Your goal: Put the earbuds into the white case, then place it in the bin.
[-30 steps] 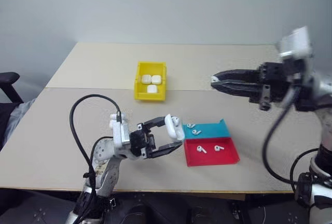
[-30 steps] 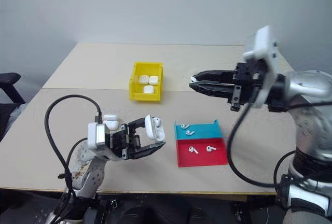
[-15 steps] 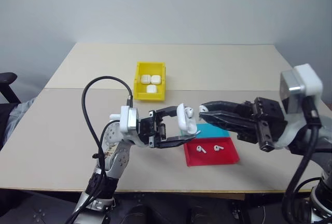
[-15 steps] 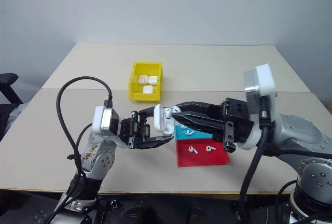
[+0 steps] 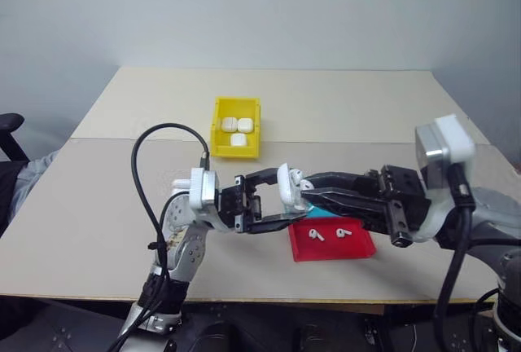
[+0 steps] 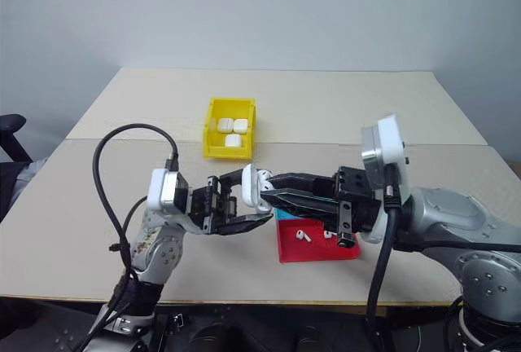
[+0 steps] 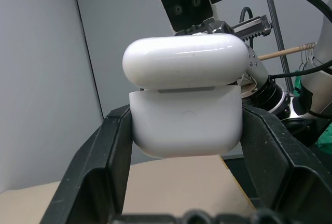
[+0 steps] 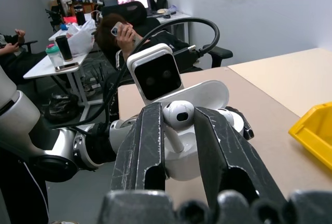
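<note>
We see a wide beige table with a seam across it, and we take the small bright yellow rectangular plastic bin on it as our landmark. Three glossy white cases lie inside that bin. Nearer to us than the bin, and off to its right, a shallow teal-and-red tray sits on the table, with two tiny white stemmed earbuds lying apart on its red half; its teal half is mostly hidden behind our right arm.

Between the bin and the tray, raised above the table, our two hands meet. Our left hand is clenched on a small glossy white rounded earbud case, one black finger pressed against each side of its lower body; the hinged lid stands partly raised. Our right hand reaches in from the tray's side, pointing roughly level toward the case. It grasps one white earbud between its two black fingers, bulb up and stem down, right at the case's open mouth, just under the raised lid. We cannot tell whether the stem has entered the case.

In the right wrist view, people sit at desks well behind the table.
</note>
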Robot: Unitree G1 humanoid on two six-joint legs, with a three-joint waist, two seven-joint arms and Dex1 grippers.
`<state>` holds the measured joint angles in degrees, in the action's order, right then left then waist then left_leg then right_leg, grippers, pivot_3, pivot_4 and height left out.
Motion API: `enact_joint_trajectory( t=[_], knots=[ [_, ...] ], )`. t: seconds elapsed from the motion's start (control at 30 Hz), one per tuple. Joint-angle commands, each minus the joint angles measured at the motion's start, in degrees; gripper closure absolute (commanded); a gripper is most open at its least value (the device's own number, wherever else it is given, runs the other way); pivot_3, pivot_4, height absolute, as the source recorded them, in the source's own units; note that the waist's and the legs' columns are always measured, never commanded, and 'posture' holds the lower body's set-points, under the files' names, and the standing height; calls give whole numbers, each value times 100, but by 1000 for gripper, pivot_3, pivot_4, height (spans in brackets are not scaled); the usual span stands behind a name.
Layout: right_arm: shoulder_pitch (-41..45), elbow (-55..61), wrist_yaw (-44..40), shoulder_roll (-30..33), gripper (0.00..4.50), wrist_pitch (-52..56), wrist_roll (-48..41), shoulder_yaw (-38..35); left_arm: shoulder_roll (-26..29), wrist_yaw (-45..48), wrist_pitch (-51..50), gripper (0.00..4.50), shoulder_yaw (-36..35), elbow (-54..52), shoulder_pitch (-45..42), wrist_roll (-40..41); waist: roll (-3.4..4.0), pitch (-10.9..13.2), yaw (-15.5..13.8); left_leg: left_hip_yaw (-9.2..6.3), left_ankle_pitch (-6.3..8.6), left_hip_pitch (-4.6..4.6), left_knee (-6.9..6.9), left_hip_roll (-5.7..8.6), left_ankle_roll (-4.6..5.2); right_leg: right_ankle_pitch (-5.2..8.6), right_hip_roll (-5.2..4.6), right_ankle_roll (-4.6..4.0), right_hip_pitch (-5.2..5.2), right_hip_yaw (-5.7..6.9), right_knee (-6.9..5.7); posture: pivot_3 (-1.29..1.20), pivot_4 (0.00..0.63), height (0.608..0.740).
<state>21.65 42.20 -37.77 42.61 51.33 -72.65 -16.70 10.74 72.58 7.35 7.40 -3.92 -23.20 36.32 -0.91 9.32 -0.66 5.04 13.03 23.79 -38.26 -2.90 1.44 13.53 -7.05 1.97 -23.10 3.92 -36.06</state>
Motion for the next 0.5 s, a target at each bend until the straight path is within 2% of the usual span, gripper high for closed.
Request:
enact_joint_trajectory(
  t=[0.03,0.2,0.3,0.37,0.5],
  knots=[
    [-17,92,-25,135,3630,-238,-28,-6,-72,-75,64,1710,-7,-249,24,22,0,0,-2,-1,0,0,0,0,0,0,0,0,0,0,0,0,150,740],
    [-70,63,-50,226,3630,-308,-2,78,-102,-119,68,1710,-11,-263,28,-9,0,0,-3,-1,0,0,0,0,0,0,0,0,0,1,1,0,150,740],
    [-119,109,-96,292,2921,-397,184,114,-109,-140,56,1710,-15,-259,12,-18,0,0,-3,-2,0,0,0,0,0,0,0,0,0,1,1,0,150,740],
    [-149,120,-71,323,2289,-462,342,155,-120,-150,56,1710,-20,-240,-9,-10,0,0,-3,-2,0,1,0,0,0,0,0,0,0,1,1,0,150,740],
    [-205,55,-103,363,2289,-560,407,148,-102,-124,67,1710,-24,-176,-38,-19,-1,0,-4,-2,0,0,0,0,0,0,0,0,0,1,0,0,150,740]
  ],
)
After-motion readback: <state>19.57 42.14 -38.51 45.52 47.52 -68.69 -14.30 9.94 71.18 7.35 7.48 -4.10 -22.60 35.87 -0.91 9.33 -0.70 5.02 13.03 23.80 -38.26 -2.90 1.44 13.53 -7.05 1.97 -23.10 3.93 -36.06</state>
